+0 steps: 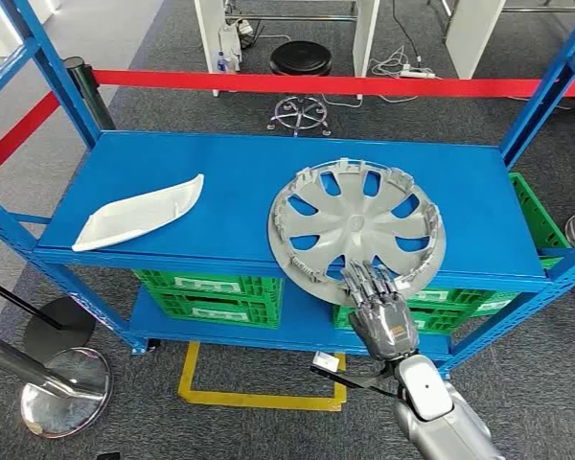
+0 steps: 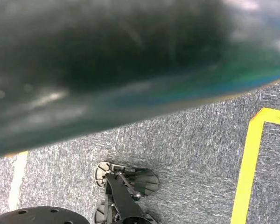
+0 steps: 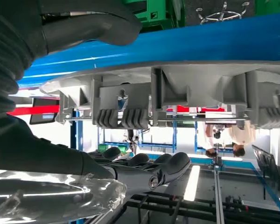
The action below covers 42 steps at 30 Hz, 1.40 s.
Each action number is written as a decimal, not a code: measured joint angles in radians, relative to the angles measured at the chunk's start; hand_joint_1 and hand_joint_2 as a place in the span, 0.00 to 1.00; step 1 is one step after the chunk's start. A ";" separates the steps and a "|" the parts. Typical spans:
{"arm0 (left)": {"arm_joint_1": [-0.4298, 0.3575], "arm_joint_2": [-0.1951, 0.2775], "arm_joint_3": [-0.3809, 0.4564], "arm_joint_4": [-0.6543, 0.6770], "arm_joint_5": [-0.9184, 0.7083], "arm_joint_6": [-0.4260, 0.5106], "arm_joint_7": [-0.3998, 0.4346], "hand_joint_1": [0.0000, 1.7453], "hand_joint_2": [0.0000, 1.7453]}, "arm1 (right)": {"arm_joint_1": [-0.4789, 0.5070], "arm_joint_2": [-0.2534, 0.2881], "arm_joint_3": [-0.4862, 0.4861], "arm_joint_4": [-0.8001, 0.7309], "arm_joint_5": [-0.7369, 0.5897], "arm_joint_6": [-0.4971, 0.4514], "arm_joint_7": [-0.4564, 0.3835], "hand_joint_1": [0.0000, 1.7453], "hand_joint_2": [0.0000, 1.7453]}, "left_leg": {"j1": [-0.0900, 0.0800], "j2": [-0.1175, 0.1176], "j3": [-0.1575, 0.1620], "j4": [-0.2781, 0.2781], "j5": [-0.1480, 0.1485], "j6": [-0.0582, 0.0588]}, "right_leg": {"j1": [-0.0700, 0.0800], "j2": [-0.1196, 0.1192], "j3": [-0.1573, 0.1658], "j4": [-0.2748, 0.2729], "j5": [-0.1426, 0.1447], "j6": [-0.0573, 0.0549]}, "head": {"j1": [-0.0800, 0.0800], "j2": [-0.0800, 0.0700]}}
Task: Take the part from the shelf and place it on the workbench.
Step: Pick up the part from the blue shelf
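While the shelf [image 1: 219,206] fills the head view, let's sweep from the left: a white curved panel [image 1: 138,213] lies on the blue deck, well apart from the real prize, the grey hubcap [image 1: 356,228], which sits face down toward the right with its near rim jutting over the front edge. Under the deck, green crates [image 1: 212,295] sit on the lower level. Now the action: the right hand [image 1: 380,309] comes up from below and its fingers [image 1: 369,285] lie over the hubcap's overhanging rim. From the wrist view (turned upside down, mind you) the thumb [image 3: 93,25] is on one side of the rim's clipped edge and the dark fingers [image 3: 149,170] on the other, with a clear gap around the plastic, so the hand looks spread around the rim, not clamped; I judge it is not gripping yet. The left hand cannot be judged: its wrist view gives a dark blur over grey carpet and a yellow floor line [image 2: 249,163]. So where does the task stand? Early. The hubcap lies on the shelf, nothing lifted, no workbench to be seen from here. Left to do, by my reading: close on the rim, draw the hubcap off the deck, turn away and set it down on the workbench.
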<state>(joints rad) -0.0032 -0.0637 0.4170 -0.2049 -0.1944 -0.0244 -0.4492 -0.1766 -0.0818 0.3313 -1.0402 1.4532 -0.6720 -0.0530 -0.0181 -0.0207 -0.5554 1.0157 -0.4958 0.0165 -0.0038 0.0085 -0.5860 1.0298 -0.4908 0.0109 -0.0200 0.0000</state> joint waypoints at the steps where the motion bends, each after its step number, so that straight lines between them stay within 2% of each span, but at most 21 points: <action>1: 0.000 0.000 0.000 0.000 -0.002 0.000 0.000 0.00 0.00 | -0.007 0.000 0.001 0.008 -0.001 0.000 0.000 0.00 1.00 | 0.000 0.000 0.000 0.000 0.000 0.000 | 0.000 0.000 0.000 0.000 0.000 0.000 | 0.000 0.000; 2: -0.001 0.000 0.000 0.000 -0.004 0.000 -0.001 0.00 0.00 | -0.014 0.000 0.001 0.015 -0.002 0.000 0.000 0.00 1.00 | 0.000 0.000 0.000 0.000 0.000 0.000 | 0.000 0.000 0.000 0.000 0.000 0.000 | 0.000 0.000; 6: -0.002 0.000 0.000 0.000 -0.013 -0.004 -0.003 0.00 0.00 | -0.069 -0.001 0.006 0.066 -0.016 0.010 -0.001 0.98 1.00 | 0.000 0.000 0.000 0.000 0.000 0.000 | 0.000 0.000 0.000 0.000 0.000 0.000 | 0.000 0.000; 14: -0.002 0.000 0.000 0.000 -0.021 -0.004 -0.008 0.00 0.00 | -0.108 -0.001 0.016 0.125 -0.039 0.011 -0.009 1.00 1.00 | 0.000 0.000 0.000 0.000 0.000 0.000 | 0.000 0.000 0.000 0.000 0.001 0.001 | 0.000 0.000; 34: -0.002 0.000 0.001 0.000 -0.024 0.001 -0.010 0.00 0.00 | -0.068 -0.001 0.022 0.076 -0.028 -0.008 -0.015 1.00 1.00 | 0.000 0.000 0.000 0.000 0.000 0.000 | 0.000 0.000 0.000 0.000 0.001 0.001 | 0.000 0.000; 36: -0.001 -0.001 0.002 0.000 -0.024 0.007 -0.011 0.00 0.00 | -0.038 0.024 -0.002 0.023 -0.049 -0.008 -0.088 1.00 1.00 | 0.000 -0.001 -0.001 0.000 0.000 0.000 | 0.000 -0.002 0.001 0.000 0.001 0.001 | 0.001 0.000; 39: 0.005 -0.003 0.011 0.000 -0.024 0.021 -0.014 0.00 0.00 | 0.063 0.130 -0.119 -0.210 -0.060 -0.010 -0.357 1.00 1.00 | 0.001 0.000 -0.001 0.000 0.000 0.000 | 0.000 0.001 -0.001 0.000 0.000 0.000 | 0.004 0.000; 40: 0.006 -0.004 0.014 0.000 -0.024 0.024 -0.014 0.00 0.00 | 0.088 0.163 -0.150 -0.283 -0.053 -0.010 -0.425 1.00 1.00 | 0.001 0.000 -0.001 0.000 -0.001 0.000 | 0.000 0.001 -0.002 0.000 0.000 0.000 | 0.004 0.000; 42: 0.003 -0.008 0.018 0.000 -0.024 0.034 -0.015 0.00 0.00 | 0.125 0.205 -0.176 -0.400 -0.049 -0.010 -0.462 1.00 1.00 | 0.001 -0.002 -0.001 0.000 -0.001 0.000 | 0.001 -0.002 -0.001 0.000 -0.002 -0.001 | 0.005 0.000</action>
<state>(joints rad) -0.0003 -0.0712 0.4350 -0.2049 -0.2182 0.0098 -0.4644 -0.0513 0.1233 0.1549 -1.4404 1.4043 -0.6820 -0.5155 -0.0167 -0.0227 -0.5564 1.0157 -0.4967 0.0167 -0.0028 0.0064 -0.5873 1.0300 -0.4924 0.0101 -0.0151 0.0000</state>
